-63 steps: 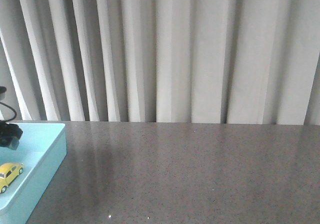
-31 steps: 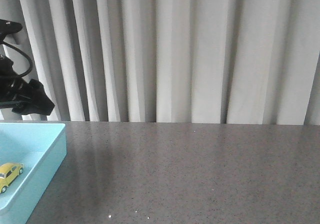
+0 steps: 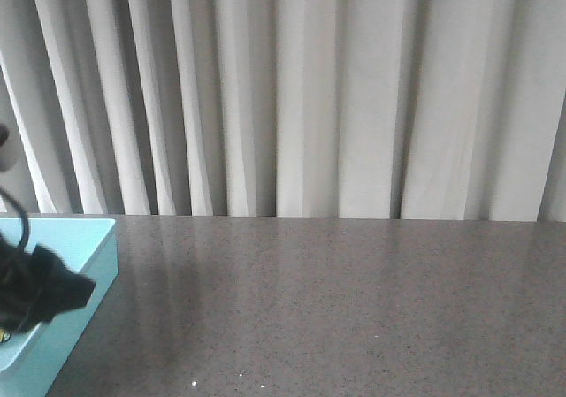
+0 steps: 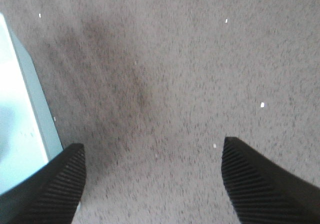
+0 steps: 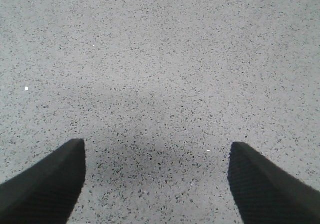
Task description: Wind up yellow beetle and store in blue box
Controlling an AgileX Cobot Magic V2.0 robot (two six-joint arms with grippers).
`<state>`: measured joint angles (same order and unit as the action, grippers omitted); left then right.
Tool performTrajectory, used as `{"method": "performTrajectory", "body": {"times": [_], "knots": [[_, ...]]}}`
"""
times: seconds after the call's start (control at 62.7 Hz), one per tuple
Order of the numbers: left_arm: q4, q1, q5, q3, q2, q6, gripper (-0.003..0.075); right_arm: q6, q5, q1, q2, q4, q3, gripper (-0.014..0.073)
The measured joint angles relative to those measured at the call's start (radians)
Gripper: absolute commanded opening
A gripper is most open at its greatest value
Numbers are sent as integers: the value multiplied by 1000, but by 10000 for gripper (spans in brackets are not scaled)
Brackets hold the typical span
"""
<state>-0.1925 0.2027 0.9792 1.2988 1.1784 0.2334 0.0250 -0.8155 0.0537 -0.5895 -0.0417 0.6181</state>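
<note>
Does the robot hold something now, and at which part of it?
Nothing is held. The left gripper and the right gripper are open, with only bare table between their fingers.

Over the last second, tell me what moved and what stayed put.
The left end effector rose off the blue box, then moved high in front of it, open and empty, now hiding most of the yellow beetle. The box stayed put; the beetle had not moved while visible.

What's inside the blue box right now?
The blue box holds the yellow toy car. The left arm covers part of its inside, so whatever sits there, like most of the toy car, cannot be seen.
</note>
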Motion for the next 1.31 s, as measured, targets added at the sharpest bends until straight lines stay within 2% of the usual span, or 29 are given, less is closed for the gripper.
{"method": "performTrajectory", "body": {"times": [0.175,0.303,0.494,0.606,0.686,0.829,0.972,1.132,1.243,1.307], "knots": [[30,0,-74,-294,-155,-8,536,0,0,0,0,1,0,565],[143,1,-105,-451,-253,-91,536,0,0,0,0,8,0,565],[372,1,-192,-602,-371,-332,536,0,-2,0,0,15,0,565],[413,1,-243,-650,-413,-416,522,0,-4,0,0,15,0,565],[414,1,-270,-667,-430,-435,473,0,-4,0,0,16,0,550],[411,1,-296,-682,-435,-445,315,0,-4,0,0,16,0,454],[398,1,-317,-684,-436,-447,141,0,-11,0,0,21,0,285],[389,1,-347,-684,-436,-447,-8,0,-18,0,0,23,0,97],[389,1,-363,-684,-436,-447,-7,0,-19,0,0,23,0,-11],[389,1,-366,-684,-436,-447,-6,0,-19,0,0,23,0,-10]]}}
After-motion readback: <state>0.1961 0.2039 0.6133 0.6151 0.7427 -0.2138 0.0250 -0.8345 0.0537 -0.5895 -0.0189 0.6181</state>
